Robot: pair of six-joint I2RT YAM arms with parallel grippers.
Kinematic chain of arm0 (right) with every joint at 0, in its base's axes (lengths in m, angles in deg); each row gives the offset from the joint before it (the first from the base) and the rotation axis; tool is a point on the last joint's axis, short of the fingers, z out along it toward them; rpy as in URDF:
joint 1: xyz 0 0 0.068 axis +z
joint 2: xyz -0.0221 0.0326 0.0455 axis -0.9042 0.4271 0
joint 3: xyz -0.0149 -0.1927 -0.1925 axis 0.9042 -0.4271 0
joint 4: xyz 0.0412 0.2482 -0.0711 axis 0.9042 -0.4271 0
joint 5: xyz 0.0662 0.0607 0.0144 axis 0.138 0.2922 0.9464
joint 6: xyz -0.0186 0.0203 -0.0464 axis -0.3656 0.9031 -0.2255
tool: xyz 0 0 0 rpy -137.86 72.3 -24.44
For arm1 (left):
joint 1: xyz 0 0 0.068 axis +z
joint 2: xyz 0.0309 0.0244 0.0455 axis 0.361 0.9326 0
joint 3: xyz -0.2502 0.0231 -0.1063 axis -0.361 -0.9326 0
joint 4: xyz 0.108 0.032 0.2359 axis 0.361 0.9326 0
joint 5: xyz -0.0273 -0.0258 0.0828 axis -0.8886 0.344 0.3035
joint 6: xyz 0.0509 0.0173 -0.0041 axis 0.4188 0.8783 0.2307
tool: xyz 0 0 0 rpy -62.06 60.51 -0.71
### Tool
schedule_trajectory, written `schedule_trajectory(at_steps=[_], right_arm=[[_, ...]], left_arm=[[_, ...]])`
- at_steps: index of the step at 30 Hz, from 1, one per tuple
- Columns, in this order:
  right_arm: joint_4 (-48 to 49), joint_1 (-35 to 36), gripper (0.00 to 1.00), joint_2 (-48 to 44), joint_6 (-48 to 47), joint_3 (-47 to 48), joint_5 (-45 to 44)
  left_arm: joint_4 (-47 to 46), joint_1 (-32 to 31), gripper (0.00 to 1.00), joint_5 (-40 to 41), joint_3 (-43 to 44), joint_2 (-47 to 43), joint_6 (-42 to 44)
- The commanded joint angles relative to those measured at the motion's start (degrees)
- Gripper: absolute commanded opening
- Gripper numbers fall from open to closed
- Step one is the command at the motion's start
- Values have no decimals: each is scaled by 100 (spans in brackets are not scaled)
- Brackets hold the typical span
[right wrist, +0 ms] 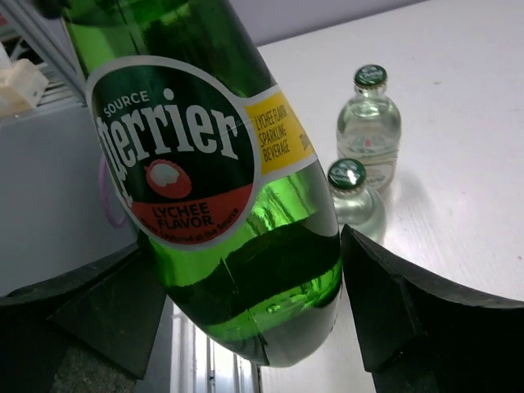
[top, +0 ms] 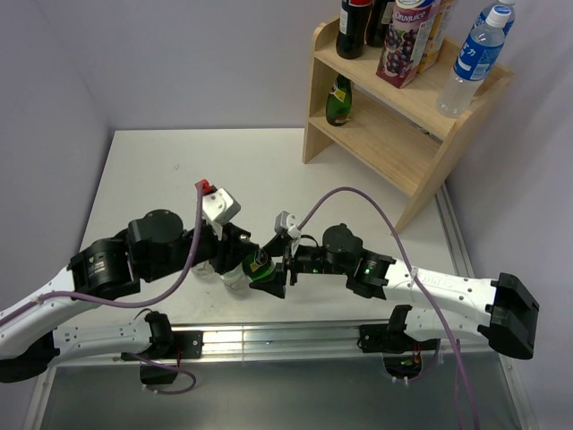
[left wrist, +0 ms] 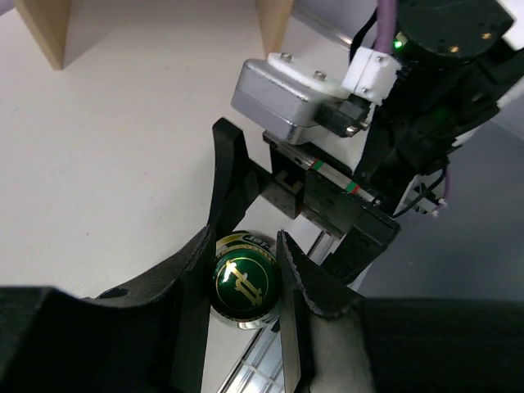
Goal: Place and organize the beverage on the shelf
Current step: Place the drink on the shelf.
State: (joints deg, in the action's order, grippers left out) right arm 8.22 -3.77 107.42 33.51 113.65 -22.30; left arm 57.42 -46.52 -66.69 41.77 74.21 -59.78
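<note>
A green glass Perrier bottle (right wrist: 237,205) hangs between both grippers near the table's front edge. My left gripper (left wrist: 243,262) is shut on its green cap (left wrist: 243,282), seen from above. My right gripper (right wrist: 246,254) is open around the bottle's lower body, with a gap at the right finger (right wrist: 409,319). In the top view the left gripper (top: 252,241) and the right gripper (top: 280,271) meet at the bottle (top: 262,272). The wooden shelf (top: 385,143) stands at the back right. It holds cola bottles (top: 354,27), a juice carton (top: 405,40), a water bottle (top: 470,63) and a green bottle (top: 337,100).
Two small clear bottles with green caps (right wrist: 368,123) (right wrist: 350,192) stand on the white table just left of the held bottle; they show under the left arm in the top view (top: 235,279). A metal rail (top: 286,339) runs along the table's near edge. Walls close in left and right.
</note>
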Motion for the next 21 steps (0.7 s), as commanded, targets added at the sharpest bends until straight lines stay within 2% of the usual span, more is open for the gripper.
schedule_trajectory(at_steps=[1, 8, 11, 15, 21], right_arm=[[712, 145, 87, 118, 181, 198, 73], [1134, 312, 71, 189, 304, 312, 423], [1195, 408, 71, 259, 348, 427, 477], [1196, 523, 77, 347, 348, 585, 477], [1327, 620, 81, 356, 453, 647, 424]], left_arm=[[-1618, 0, 0, -525, -17, -354, 53], [-1338, 0, 0, -210, 228, -74, 44], [-1197, 0, 0, -16, 334, 85, -35], [-1092, 0, 0, 46, 475, 225, -140], [-1161, 0, 0, -16, 423, 86, -158]])
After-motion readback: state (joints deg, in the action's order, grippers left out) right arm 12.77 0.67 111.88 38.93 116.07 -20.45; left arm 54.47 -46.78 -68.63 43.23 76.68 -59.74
